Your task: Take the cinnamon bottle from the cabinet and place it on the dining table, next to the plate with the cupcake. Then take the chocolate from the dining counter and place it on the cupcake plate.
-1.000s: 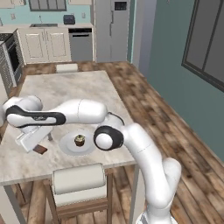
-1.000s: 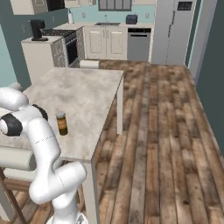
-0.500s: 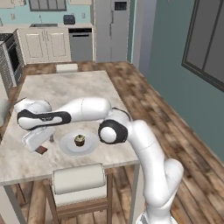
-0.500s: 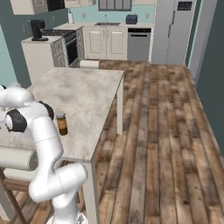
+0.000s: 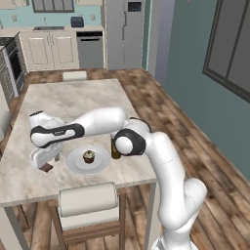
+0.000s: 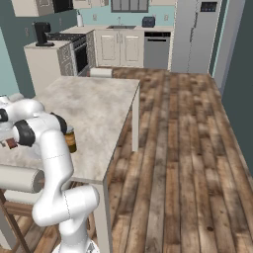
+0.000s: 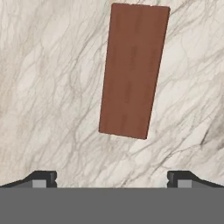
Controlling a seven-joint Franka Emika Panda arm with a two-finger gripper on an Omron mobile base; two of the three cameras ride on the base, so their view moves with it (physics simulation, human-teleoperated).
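The gripper (image 7: 112, 177) hangs over the table (image 7: 52, 87) with jaws spread wide and empty; the chocolate (image 7: 133, 70) lies flat ahead of them, between the fingertip lines, slightly tilted, untouched. The plate (image 5: 73, 161) sits just beside

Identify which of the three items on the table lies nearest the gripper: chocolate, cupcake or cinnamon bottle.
The chocolate: the flat brown bar directly below the open gripper, left of the cupcake and cinnamon bottle.
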